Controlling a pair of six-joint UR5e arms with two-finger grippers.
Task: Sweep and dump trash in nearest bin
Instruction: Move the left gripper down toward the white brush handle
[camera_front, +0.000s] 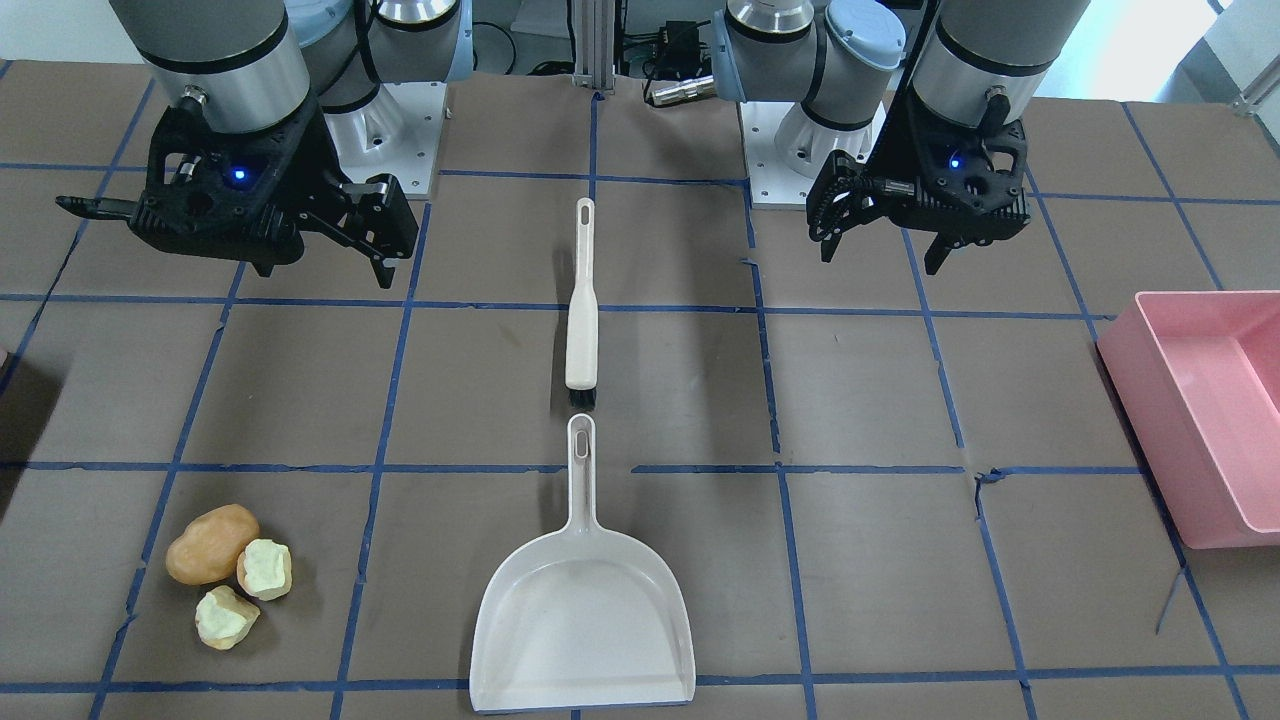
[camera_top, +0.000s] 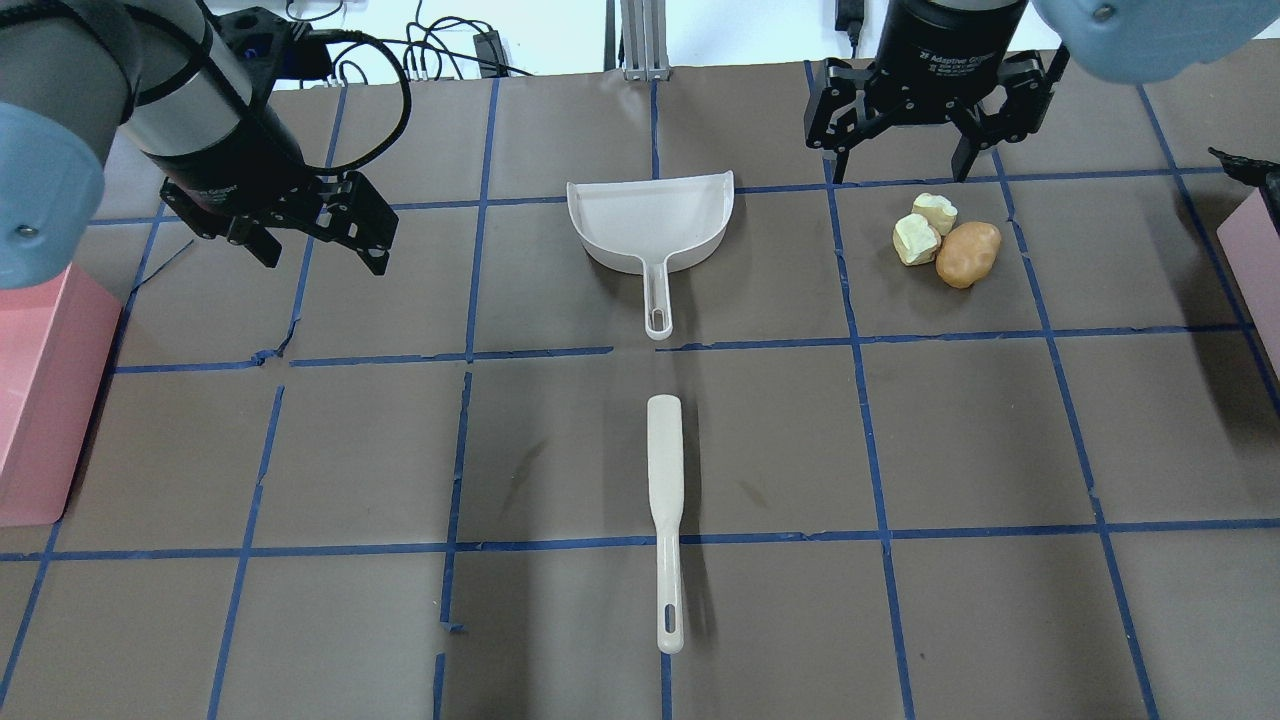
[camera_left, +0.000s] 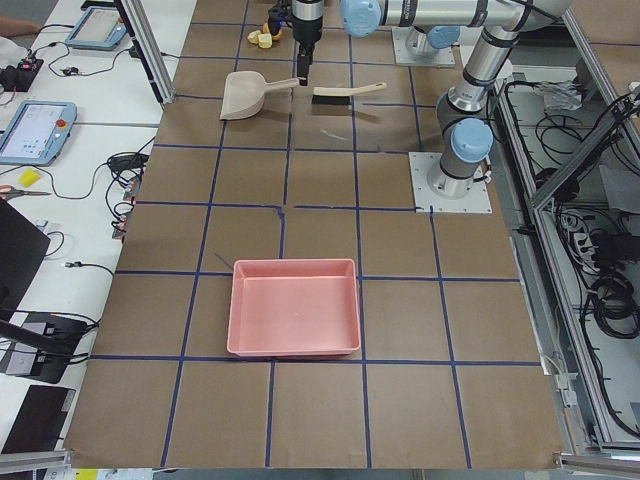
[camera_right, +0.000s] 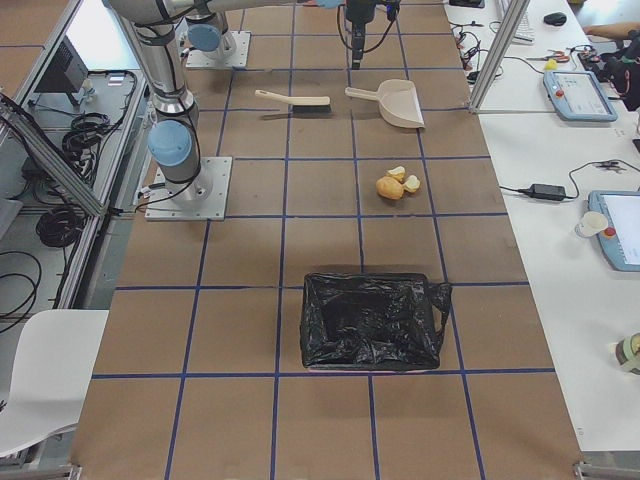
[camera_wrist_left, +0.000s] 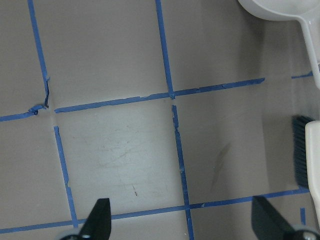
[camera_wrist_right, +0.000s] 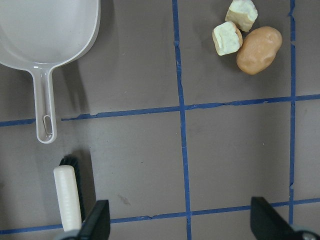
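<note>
I see left pincer (camera_top: 322, 258) and right pincer (camera_top: 900, 172) both wide above the brown surface (camera_top: 560, 450), tan-and-yellow-green trash lumps (camera_top: 965, 255) by the right.

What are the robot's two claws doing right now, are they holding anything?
Left gripper: open, fingers spread, holding nothing.
Right gripper: open, fingers spread, holding nothing.
</note>
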